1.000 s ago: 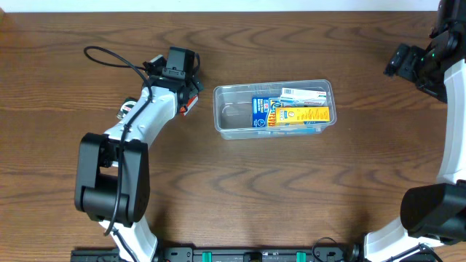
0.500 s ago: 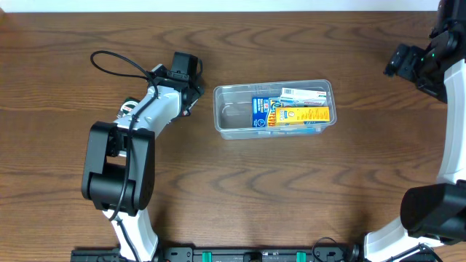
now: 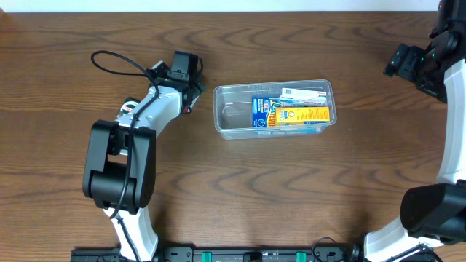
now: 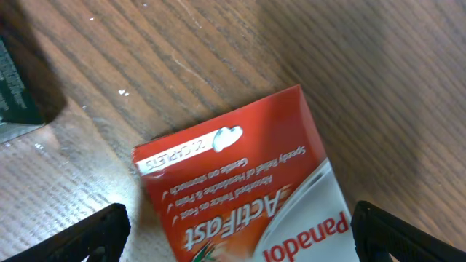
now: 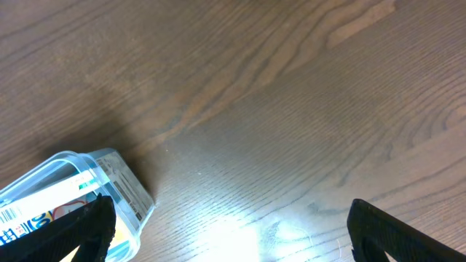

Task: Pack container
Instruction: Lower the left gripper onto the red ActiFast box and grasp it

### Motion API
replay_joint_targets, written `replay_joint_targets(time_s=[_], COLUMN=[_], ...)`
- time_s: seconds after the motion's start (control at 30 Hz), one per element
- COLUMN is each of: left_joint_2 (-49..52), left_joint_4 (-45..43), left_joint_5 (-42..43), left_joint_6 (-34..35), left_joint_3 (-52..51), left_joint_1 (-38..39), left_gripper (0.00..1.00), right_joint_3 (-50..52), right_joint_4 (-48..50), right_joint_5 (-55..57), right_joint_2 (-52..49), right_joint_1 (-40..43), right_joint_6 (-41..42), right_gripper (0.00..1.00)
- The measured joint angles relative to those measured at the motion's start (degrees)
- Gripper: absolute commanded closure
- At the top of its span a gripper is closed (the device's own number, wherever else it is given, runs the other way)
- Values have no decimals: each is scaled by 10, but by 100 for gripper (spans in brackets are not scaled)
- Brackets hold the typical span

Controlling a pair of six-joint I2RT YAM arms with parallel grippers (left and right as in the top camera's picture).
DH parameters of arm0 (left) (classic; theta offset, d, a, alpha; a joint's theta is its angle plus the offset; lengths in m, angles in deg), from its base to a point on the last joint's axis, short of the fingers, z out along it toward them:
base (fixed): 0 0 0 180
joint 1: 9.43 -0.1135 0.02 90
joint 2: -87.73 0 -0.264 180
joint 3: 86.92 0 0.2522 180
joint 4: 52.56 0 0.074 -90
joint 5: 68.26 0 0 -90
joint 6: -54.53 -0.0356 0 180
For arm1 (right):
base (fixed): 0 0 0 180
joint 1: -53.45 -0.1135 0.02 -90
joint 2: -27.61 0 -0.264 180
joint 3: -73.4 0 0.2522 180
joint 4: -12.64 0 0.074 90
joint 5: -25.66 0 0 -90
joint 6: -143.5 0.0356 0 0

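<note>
The container (image 3: 231, 116), a clear plastic tub, stands mid-table and holds a blue-and-yellow box (image 3: 291, 113) and a white box (image 3: 303, 93) in its right half. Its corner shows in the right wrist view (image 5: 109, 182). A red and white Panadol ActiFast box (image 4: 240, 167) lies flat on the wood just left of the tub; only a red sliver (image 3: 191, 109) shows overhead. My left gripper (image 4: 237, 236) is open with a finger on either side of that box, and hangs over it overhead (image 3: 188, 91). My right gripper (image 5: 233, 233) is open and empty, far right (image 3: 399, 62).
The brown wooden table (image 3: 291, 189) runs all round the tub. A black cable (image 3: 109, 58) loops from the left arm at the far left. A dark shape (image 4: 18, 80) sits at the left edge of the left wrist view.
My left gripper has lowered slightly over the red box, covering most of it. The right arm and the tub have not moved.
</note>
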Motion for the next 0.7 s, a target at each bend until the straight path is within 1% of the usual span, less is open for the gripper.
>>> replay_joint_targets(time_s=[0.37,0.7], left_joint_2=[8,9], left_joint_4=[-19,-7], left_joint_5=[0,21], left_joint_6=[2,54], left_joint_3=[0,0], left_joint_1=[0,0], left_gripper=[2,2], right_joint_3=[0,0], right_joint_4=[0,0], right_joint_5=[0,0], right_joint_2=[0,0], right_joint_1=[0,0], right_joint_6=[0,0], right_gripper=[1,1])
